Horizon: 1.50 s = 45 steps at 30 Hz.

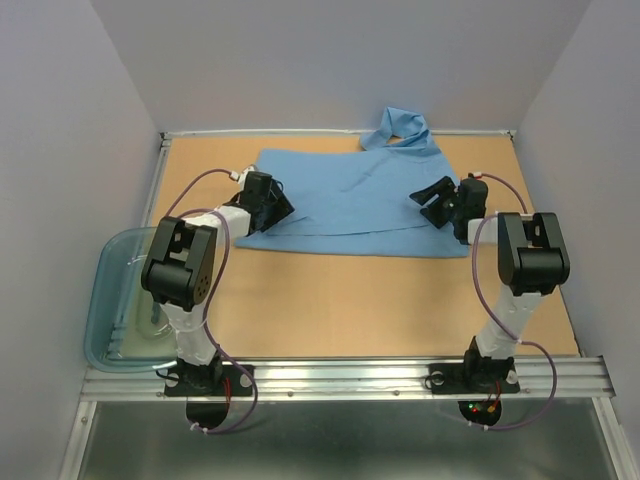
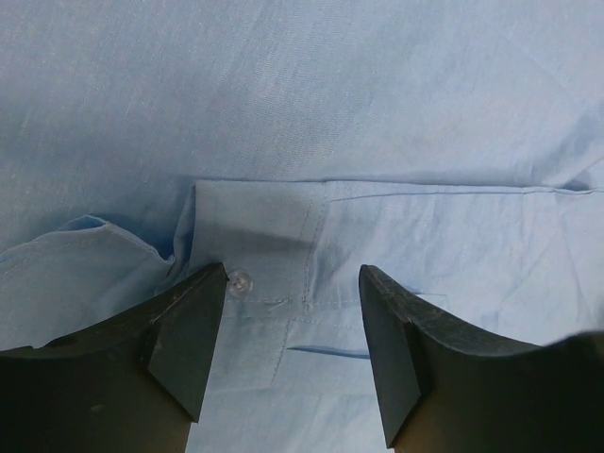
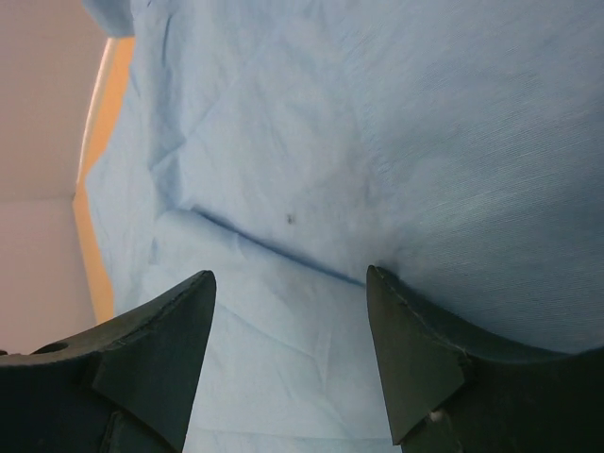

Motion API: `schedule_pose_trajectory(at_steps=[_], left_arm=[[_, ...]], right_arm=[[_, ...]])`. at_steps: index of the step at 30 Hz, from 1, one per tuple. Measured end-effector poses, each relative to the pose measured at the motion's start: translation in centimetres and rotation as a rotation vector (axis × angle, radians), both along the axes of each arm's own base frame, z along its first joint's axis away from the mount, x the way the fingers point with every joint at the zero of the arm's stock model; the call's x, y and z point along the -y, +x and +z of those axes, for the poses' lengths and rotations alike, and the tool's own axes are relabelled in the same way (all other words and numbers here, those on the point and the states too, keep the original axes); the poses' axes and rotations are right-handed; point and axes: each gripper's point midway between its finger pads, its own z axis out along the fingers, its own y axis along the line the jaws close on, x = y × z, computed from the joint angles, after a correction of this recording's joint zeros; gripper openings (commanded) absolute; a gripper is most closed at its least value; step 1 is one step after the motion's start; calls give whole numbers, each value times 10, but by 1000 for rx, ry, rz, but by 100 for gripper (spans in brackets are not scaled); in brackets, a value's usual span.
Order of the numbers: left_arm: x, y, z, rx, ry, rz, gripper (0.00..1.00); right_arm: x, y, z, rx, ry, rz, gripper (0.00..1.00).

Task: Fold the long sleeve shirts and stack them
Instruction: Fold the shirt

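The light blue shirt (image 1: 350,205) lies spread flat on the far half of the table (image 1: 330,300), a sleeve bunched at the far edge; the left gripper (image 1: 283,207) sits over its left edge, fingers apart and gripping nothing; the right gripper (image 1: 432,195) is at its right side, fingers likewise released; a clear tub (image 1: 105,300) sits near left.

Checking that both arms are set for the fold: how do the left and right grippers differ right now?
The left gripper is at the left side of the shirt, and the right gripper is at its right side. Below the left gripper lies a buttoned cuff, while below the right gripper there is only plain cloth crossed by a fold line. Shared: both stand open, low over the shirt, with nothing visibly pinched.
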Motion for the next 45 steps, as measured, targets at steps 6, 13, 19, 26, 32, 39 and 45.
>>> schedule_pose_trajectory(at_steps=[6,13,19,26,32,39,45], left_arm=[[-4,-12,1,3,-41,8,71],[-15,-52,11,-39,-42,-1,74],[-16,-71,68,81,-72,-14,79],[-21,-65,87,137,1,-42,90],[-20,-46,59,62,72,-62,86],[-23,-50,15,-52,109,-66,85],[-32,-61,-6,-104,92,-49,86]], right_arm=[[33,-7,0,25,13,-50,71],[46,-25,41,56,-70,-46,76],[45,-40,111,181,-122,-34,77],[46,-67,104,92,-160,-26,76],[50,-96,68,-60,-182,-37,69],[54,-127,3,-278,-172,-68,62],[72,-138,-15,-342,-163,-150,62]])
